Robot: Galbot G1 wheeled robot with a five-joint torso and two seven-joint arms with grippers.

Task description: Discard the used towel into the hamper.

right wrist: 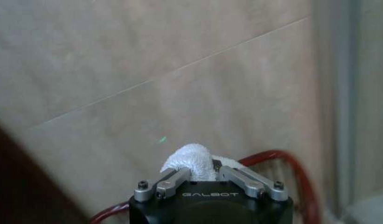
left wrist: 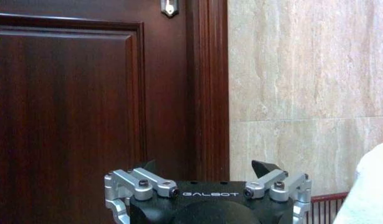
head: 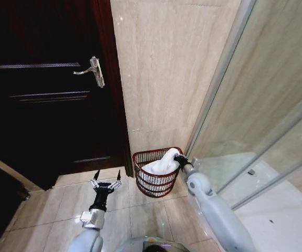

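The hamper [head: 156, 185], a small reddish-brown openwork basket, stands on the floor against the tiled wall. A white towel [head: 161, 164] lies mostly inside it, with one corner rising above the rim. My right gripper [head: 180, 159] is over the hamper's right rim, shut on that raised corner; in the right wrist view the towel [right wrist: 192, 159] bulges out between the closed fingers [right wrist: 172, 181], with the red rim [right wrist: 289, 164] behind. My left gripper [head: 106, 176] hovers open over the floor to the left of the hamper, holding nothing. In the left wrist view the fingertips [left wrist: 266, 167] are spread, facing the door.
A dark wooden door [head: 45, 89] with a metal handle [head: 92, 70] fills the left side. A beige tiled wall [head: 166, 73] stands behind the hamper. A glass shower partition [head: 256, 105] runs along the right. Pale floor tiles [head: 61, 205] lie in front.
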